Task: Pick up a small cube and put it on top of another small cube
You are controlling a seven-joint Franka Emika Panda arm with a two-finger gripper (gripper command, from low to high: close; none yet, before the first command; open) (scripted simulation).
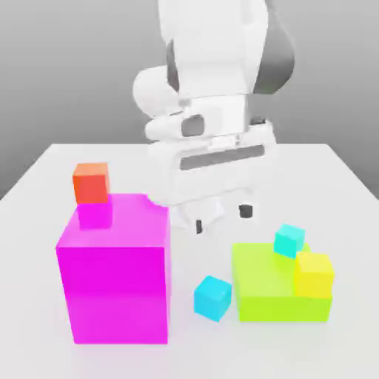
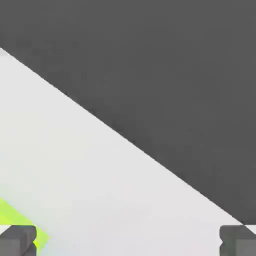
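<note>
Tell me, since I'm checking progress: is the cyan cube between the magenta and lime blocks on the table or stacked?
On the table. The cyan cube rests directly on the white table, with nothing under or on it.

Before the claw (image 1: 222,218), nearer the camera, the loose small cube (image 1: 213,297) sits on the table (image 1: 44,185). On the exterior view's left of the claw stands the large block (image 1: 118,289), with a stacked pair of cubes (image 1: 92,200) on top. On the exterior view's right of the claw lies the flat block (image 1: 263,296), with two cubes on it, the rear cube (image 1: 289,239) and the front cube (image 1: 314,274).

Bright, even, diffuse lighting, faint soft shadows beneath the blocks on the white table (image 1: 44,178), no glare, possibly slight softness throughout, no edge distortion.
</note>
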